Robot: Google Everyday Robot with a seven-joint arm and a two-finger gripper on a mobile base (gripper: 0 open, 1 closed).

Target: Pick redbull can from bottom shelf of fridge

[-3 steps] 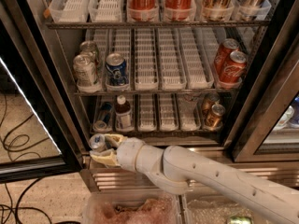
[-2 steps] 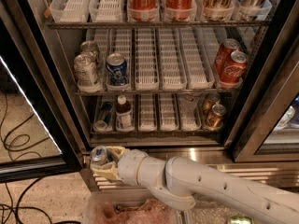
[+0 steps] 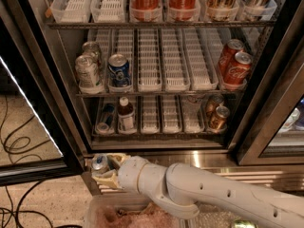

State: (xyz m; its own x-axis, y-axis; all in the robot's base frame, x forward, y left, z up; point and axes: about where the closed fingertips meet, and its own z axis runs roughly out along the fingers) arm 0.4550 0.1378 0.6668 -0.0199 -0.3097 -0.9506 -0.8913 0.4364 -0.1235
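Observation:
My gripper (image 3: 105, 169) is shut on the redbull can (image 3: 99, 164), a slim silver can with its pull-tab top facing up. It holds the can outside the fridge (image 3: 57, 103), in front of the ribbed steel base at the lower left, below the bottom shelf (image 3: 156, 135). The cream fingers (image 3: 108, 178) wrap the can's sides, and its body is mostly hidden. My white arm reaches in from the lower right.
On the bottom shelf stand a slim blue-silver can (image 3: 105, 118), a small bottle (image 3: 126, 115) and two bronze-gold cans (image 3: 216, 113). The rack above holds silver cans (image 3: 88, 70), a blue can (image 3: 119, 69) and red cola cans (image 3: 235, 63). Cables (image 3: 19, 141) lie on the floor at left.
My gripper has moved level, away from the bottom shelf with the redbull can in it, and is now farther out in front of the steel base.

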